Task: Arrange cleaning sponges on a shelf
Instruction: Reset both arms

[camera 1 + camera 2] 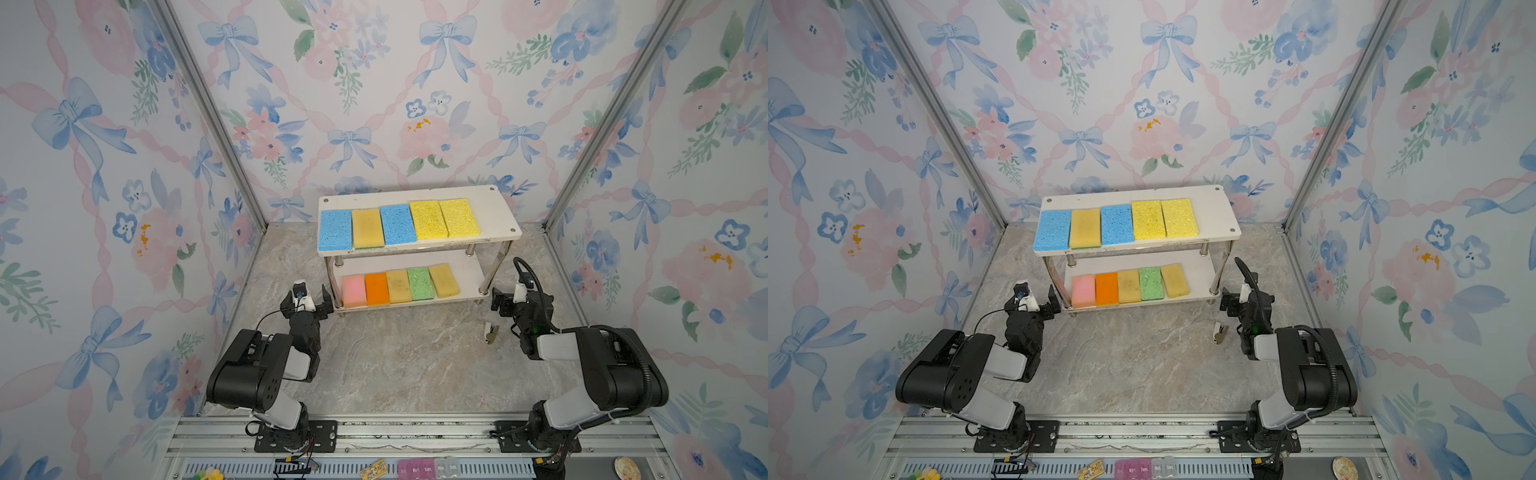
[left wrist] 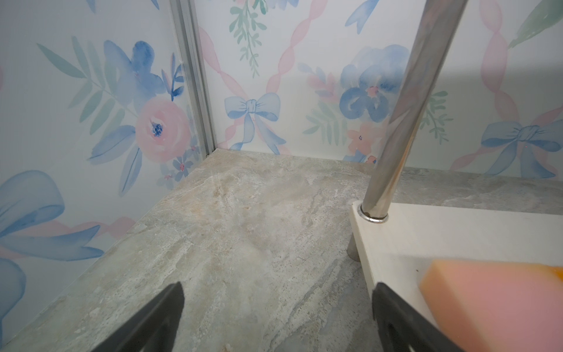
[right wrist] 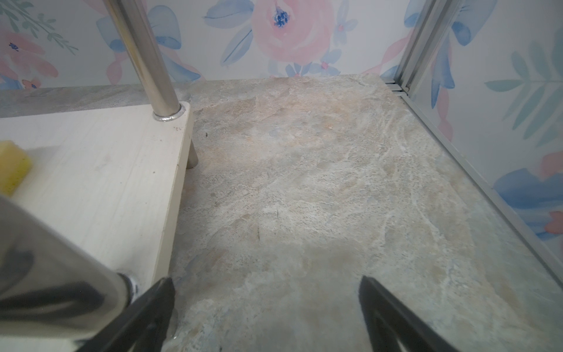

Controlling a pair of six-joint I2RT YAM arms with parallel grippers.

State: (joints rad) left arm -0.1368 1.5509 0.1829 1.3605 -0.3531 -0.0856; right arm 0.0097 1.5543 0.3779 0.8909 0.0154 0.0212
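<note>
Inspector: State of the left hand [image 1: 306, 298]?

Recorder: Its jaws are seen spread wide, with nothing held. It is placed just beside the near left leg of the shelf [image 1: 494, 216]. In the left wrist view the pink sponge [image 2: 487, 307] is found close to one finger.

Inspector: And the right hand [image 1: 500, 301]?

Recorder: Also spread wide and empty, near the shelf's near right leg. A small grey clip [image 1: 490, 332] is noted on the desk [image 1: 395, 365] close by.

Inspector: Lower board?

Recorder: Five are laid side by side, left to right: pink sponge, orange sponge [image 1: 377, 288], mustard sponge [image 1: 399, 286], green sponge [image 1: 420, 283], second mustard sponge [image 1: 444, 280].

Inspector: Upper board?

Recorder: Five more are lined along the front edge: blue sponge [image 1: 335, 230], third mustard sponge [image 1: 368, 227], second blue sponge [image 1: 397, 224] and two bright yellow sponges [image 1: 428, 219].
</note>
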